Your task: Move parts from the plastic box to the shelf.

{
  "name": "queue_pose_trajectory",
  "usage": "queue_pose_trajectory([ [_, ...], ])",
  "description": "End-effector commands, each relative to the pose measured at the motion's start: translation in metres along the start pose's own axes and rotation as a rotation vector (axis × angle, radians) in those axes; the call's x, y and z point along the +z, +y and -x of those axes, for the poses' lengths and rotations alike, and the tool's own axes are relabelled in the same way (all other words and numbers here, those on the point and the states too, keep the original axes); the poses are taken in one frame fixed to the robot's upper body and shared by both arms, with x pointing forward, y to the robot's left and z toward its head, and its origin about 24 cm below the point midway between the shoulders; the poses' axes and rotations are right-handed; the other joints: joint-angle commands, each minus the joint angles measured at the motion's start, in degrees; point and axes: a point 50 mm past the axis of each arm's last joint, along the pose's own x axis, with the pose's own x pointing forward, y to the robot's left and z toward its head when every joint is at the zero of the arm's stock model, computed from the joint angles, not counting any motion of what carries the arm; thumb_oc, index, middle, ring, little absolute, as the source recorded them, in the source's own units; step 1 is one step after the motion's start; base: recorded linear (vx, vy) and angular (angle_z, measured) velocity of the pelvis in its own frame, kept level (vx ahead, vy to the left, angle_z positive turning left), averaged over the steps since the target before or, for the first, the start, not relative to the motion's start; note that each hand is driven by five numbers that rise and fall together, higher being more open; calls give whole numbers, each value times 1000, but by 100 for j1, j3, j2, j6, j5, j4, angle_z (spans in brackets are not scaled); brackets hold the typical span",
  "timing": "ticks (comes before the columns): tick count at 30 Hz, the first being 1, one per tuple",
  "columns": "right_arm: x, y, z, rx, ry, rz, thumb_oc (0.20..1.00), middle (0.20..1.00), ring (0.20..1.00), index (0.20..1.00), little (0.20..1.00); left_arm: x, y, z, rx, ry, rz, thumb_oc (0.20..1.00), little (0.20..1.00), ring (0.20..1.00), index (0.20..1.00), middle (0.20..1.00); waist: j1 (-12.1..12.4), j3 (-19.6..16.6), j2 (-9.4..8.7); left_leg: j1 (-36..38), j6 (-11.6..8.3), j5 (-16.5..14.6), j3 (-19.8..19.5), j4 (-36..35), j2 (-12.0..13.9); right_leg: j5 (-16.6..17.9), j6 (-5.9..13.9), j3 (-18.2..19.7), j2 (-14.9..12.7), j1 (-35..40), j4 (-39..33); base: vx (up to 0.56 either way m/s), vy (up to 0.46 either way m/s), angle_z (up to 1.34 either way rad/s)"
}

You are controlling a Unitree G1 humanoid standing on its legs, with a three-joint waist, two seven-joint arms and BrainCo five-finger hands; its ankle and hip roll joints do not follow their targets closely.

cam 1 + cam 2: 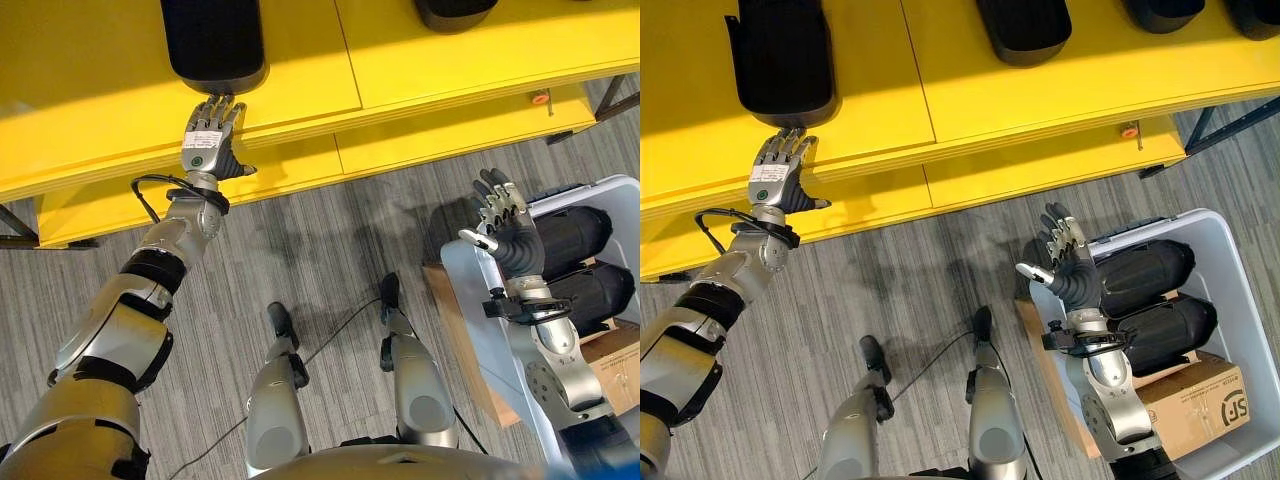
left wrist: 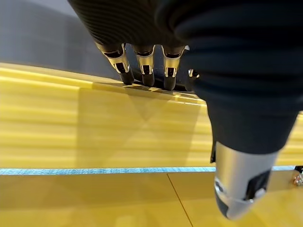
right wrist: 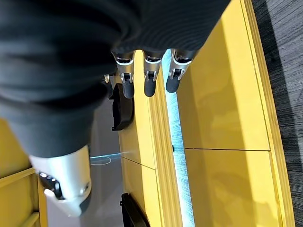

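Currently, left hand (image 1: 778, 175) fingers extend straight, seating black part (image 1: 782, 62) on shelf (image 1: 1040, 95); right hand (image 1: 1068, 262), fingers spread, hovers at plastic box (image 1: 1230, 275), likely for retrieval.

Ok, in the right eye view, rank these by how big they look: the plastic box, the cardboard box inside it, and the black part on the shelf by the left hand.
1. Plastic box, clearly largest.
2. Black part on the shelf, by the left hand.
3. Cardboard box, partly cut off by the right forearm, so its rank against the black part is unsure.

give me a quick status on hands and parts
Left hand open, fingertips at black part on shelf. Right hand open, empty, above plastic box.
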Motion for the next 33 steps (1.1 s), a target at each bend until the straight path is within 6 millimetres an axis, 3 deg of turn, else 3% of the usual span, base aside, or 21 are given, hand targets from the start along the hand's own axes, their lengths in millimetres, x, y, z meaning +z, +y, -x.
queue_pose_trajectory([
  [1,27,-3,0,38,-136,9,1000,1000,1000,1000,1000,-7,13,-15,-8,29,-16,1000,1000,1000,1000,1000,-169,-273,13,-120,-442,-539,-160,919,633,-403,528,161,-562,85,828,0,0,0],
  [33,24,-7,8,31,-110,0,1000,1000,1000,1000,1000,15,35,-45,31,-44,-56,1000,1000,1000,1000,1000,-348,-372,14,-291,-464,-604,-101,1072,737,-454,507,347,-445,-164,922,4,-2,-2],
])
